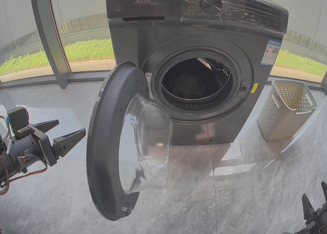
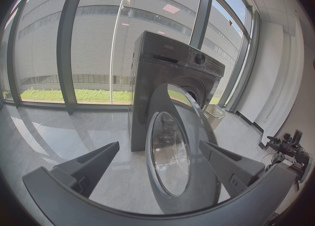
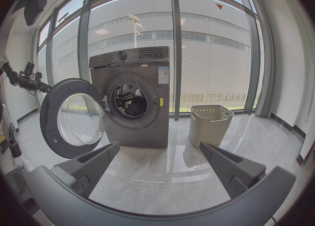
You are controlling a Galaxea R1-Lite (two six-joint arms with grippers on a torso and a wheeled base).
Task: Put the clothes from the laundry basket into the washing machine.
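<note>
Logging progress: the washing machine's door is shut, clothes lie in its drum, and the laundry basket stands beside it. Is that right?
Not quite. The door is swung wide open, as the head view shows. Otherwise yes: clothes lie in the drum, and the laundry basket stands beside the washing machine.

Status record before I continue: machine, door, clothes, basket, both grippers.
washing machine: front-loader on the floor by the windows
door: swung wide open, hinged on the robot's left
clothes: lying inside the drum
laundry basket: upright on the floor, to the robot's right of the machine, no clothes visible inside
left gripper: open, empty, beside the open door
right gripper: open, empty, low on the right
</note>
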